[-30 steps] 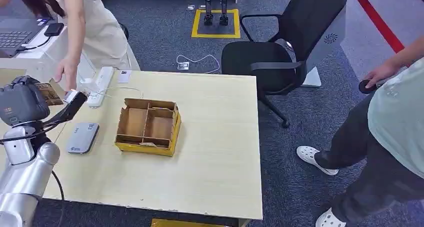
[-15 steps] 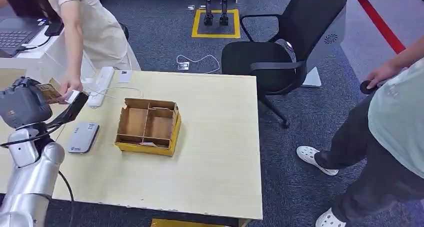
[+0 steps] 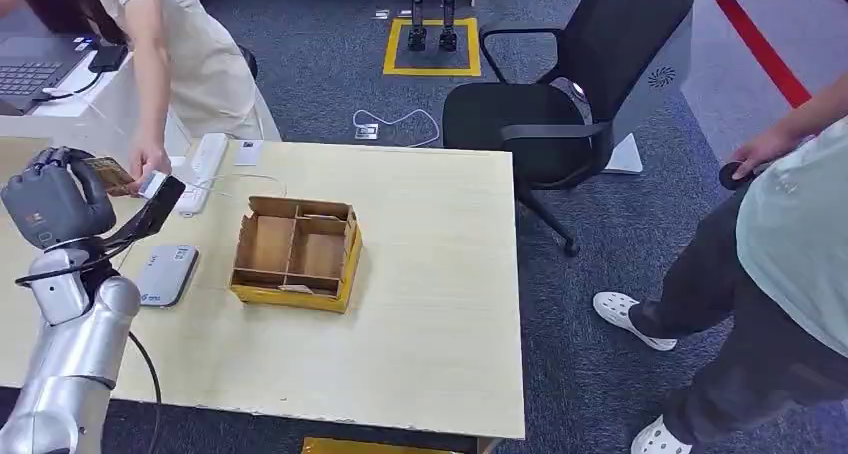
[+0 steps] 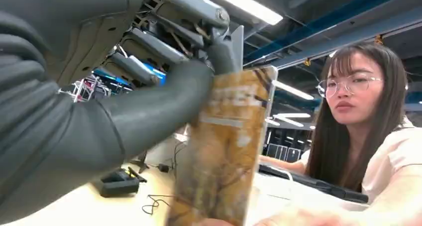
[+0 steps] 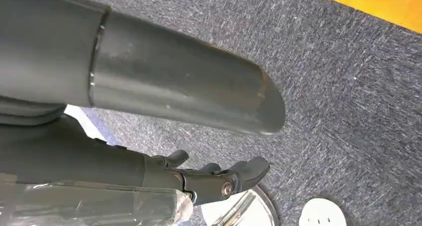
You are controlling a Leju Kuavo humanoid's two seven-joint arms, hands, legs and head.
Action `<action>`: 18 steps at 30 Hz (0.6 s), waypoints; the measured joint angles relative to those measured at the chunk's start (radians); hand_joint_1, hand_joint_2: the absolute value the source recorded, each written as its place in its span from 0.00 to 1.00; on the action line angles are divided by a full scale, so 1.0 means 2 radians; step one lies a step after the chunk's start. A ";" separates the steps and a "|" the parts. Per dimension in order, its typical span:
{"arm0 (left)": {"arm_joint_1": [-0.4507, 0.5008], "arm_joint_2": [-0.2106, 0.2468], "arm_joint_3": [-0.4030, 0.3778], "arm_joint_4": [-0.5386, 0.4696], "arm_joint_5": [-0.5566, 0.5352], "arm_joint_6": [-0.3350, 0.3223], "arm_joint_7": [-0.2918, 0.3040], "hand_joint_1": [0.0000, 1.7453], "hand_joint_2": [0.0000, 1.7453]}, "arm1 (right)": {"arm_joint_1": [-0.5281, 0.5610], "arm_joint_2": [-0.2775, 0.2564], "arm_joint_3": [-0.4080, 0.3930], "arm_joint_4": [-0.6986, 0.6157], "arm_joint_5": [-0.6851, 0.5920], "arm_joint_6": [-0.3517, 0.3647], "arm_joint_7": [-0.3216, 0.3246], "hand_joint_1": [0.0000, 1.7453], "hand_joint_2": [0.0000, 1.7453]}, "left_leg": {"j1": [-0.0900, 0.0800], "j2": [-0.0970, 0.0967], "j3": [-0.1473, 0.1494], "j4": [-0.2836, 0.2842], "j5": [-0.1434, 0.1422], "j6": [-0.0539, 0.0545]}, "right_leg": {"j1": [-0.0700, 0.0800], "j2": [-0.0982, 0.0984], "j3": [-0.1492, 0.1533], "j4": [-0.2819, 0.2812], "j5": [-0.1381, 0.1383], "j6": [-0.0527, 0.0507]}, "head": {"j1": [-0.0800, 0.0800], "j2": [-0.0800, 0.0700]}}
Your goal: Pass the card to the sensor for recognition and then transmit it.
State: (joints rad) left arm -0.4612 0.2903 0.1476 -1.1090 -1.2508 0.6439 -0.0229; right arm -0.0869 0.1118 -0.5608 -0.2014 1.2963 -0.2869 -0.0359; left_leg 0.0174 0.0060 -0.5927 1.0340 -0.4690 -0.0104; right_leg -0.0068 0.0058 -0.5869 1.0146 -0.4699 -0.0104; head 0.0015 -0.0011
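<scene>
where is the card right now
In the head view the card is held up in the robot's left hand at the table's far left edge, above the grey sensor, with a person's hand reaching it.

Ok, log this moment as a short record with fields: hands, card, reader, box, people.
left hand: raised at the table's left end, grips the card
card: brown-gold, upright between thumb and fingers
person's hand: reaching to the card
right hand: hanging over grey carpet, holding nothing
card reader: grey, flat on table
cardboard box: divided, beside the reader
second person: standing at right
</scene>
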 joint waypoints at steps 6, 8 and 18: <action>-0.001 0.000 -0.001 0.005 0.006 0.000 0.000 0.00 1.00 | 0.000 0.000 0.000 0.000 -0.001 0.000 -0.002 0.00 0.00 | 0.000 0.000 0.000 0.000 0.000 0.000 | 0.000 0.000 0.000 0.000 0.000 0.000 | 0.000 0.000; -0.002 0.000 -0.001 0.006 0.008 0.000 0.000 0.00 1.00 | 0.000 0.000 0.000 0.000 -0.001 0.000 -0.002 0.00 0.00 | 0.000 0.000 0.000 0.000 0.000 0.000 | 0.000 0.000 0.000 0.000 0.000 0.000 | 0.000 0.000; -0.005 0.000 -0.005 0.008 0.011 0.000 0.000 0.00 1.00 | 0.000 0.000 0.000 0.000 -0.002 0.000 -0.004 0.00 0.00 | 0.000 0.000 0.000 0.000 0.000 0.000 | 0.000 0.000 0.000 0.000 0.000 0.000 | 0.000 0.000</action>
State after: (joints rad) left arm -0.4711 0.2907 0.1385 -1.0922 -1.2295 0.6439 -0.0229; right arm -0.0869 0.1122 -0.5608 -0.2014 1.2921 -0.2861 -0.0435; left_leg 0.0178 0.0059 -0.5927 1.0339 -0.4684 -0.0112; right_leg -0.0066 0.0057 -0.5868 1.0146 -0.4694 -0.0110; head 0.0015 -0.0011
